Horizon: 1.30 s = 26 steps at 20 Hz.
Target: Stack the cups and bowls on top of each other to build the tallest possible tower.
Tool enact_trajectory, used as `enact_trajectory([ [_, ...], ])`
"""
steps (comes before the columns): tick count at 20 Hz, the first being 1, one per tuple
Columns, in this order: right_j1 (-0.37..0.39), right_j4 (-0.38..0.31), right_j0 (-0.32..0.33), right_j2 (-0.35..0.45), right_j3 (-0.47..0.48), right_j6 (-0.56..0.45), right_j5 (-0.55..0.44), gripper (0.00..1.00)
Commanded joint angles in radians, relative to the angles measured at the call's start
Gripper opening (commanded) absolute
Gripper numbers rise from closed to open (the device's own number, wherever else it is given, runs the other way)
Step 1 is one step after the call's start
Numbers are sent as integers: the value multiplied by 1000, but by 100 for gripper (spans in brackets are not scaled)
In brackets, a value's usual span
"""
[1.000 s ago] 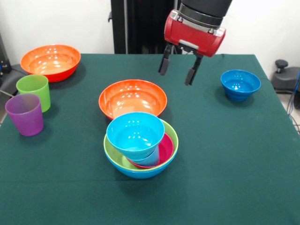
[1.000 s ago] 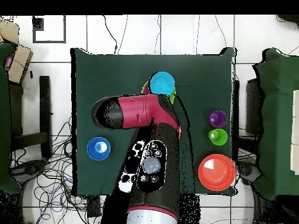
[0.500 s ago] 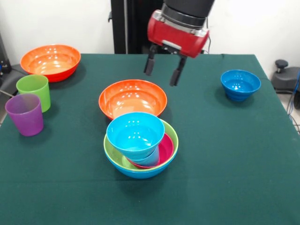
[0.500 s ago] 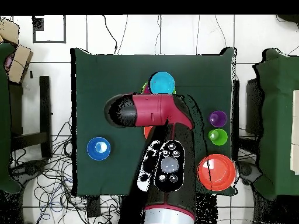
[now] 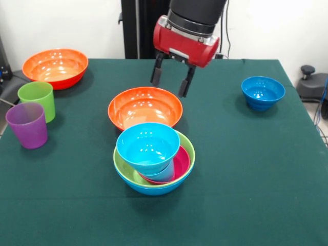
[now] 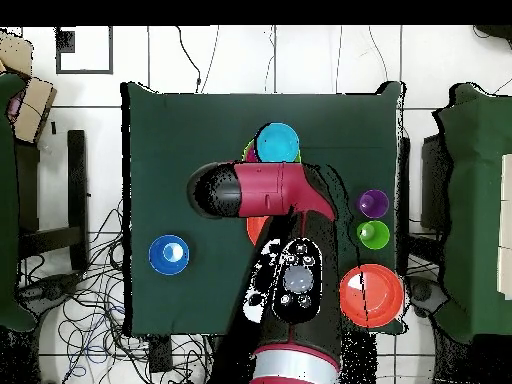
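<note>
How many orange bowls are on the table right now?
2: one orange bowl mid-table just behind the tower, the other orange bowl at the far left corner in the front view.

The red and black arm comes down from above, its red wrist tilted. The gripper hangs in the air with its two black fingers spread apart, empty, pointing down, nearer the table's far edge.

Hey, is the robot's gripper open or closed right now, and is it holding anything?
Open and empty. In the front view the gripper hangs above the far rim of the orange bowl, its two fingers apart with only green cloth showing between them.
</note>
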State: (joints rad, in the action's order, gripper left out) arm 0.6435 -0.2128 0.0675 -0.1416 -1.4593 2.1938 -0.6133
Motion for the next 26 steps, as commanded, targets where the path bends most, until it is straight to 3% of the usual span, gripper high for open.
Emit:
enact_trajectory([
  [1, -84, 8, -31, 86, -10, 78, 25, 100],
  [7, -77, 5, -14, 94, -11, 39, 23, 100],
  [11, -177, -50, 73, 145, 38, -44, 175, 100],
  [16, -210, -61, 56, 122, 64, -12, 207, 100],
  [20, -211, -37, 11, 83, 77, 32, 185, 100],
  [26, -209, -21, 0, 80, 96, 21, 146, 100],
])
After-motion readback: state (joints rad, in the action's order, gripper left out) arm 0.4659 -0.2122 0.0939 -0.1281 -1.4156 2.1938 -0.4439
